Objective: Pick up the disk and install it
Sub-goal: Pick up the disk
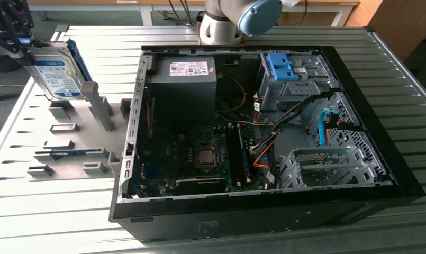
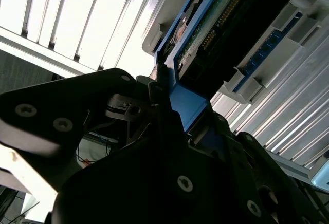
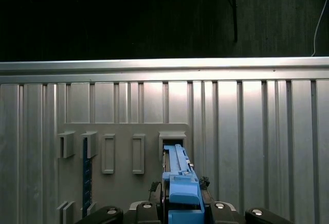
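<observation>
The disk point(image 1: 57, 75), silver with a white-and-blue label and a blue carrier, stands on edge at the exterior view's far left. My gripper point(image 1: 20, 48) is shut on its upper end. Its lower end sits at a raised slot of the grey holder plate point(image 1: 71, 154); I cannot tell whether it is still seated there. In the first wrist view the disk's blue edge point(image 3: 177, 170) runs from my gripper point(image 3: 180, 192) down to a slot in the holder plate point(image 3: 123, 183). In the second wrist view the black fingers point(image 2: 159, 95) clamp the blue carrier point(image 2: 187, 106).
An open black computer case point(image 1: 403, 174) lies on its side on the ribbed metal table point(image 1: 50, 217). Inside are a drive bay with a blue latch point(image 1: 283, 66), a grey drive cage point(image 1: 326, 165) and loose cables. The arm's base point(image 1: 223, 26) stands behind the case.
</observation>
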{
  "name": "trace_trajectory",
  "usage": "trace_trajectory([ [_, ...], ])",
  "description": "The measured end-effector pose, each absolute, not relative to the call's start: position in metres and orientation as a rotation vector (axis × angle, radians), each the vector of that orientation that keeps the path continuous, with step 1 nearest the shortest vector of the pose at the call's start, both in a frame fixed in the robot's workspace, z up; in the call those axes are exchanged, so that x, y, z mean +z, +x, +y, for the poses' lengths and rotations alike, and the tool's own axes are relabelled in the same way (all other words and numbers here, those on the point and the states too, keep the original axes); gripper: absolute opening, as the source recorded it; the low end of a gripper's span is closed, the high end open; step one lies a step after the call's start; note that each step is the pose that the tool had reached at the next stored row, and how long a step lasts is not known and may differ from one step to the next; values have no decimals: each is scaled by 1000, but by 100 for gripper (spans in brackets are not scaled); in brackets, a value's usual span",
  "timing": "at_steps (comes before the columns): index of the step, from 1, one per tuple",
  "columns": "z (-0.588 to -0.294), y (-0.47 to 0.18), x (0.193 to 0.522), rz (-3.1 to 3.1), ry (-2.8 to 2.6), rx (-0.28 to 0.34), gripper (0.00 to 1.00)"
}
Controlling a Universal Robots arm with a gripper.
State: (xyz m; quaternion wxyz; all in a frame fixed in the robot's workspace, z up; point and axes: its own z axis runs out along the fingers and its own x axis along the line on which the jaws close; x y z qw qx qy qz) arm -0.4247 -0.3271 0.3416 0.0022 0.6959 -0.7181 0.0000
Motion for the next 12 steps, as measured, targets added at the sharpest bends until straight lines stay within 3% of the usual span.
trace_trajectory([
  [12, -327, -425, 344, -2253, 2183, 0, 36],
])
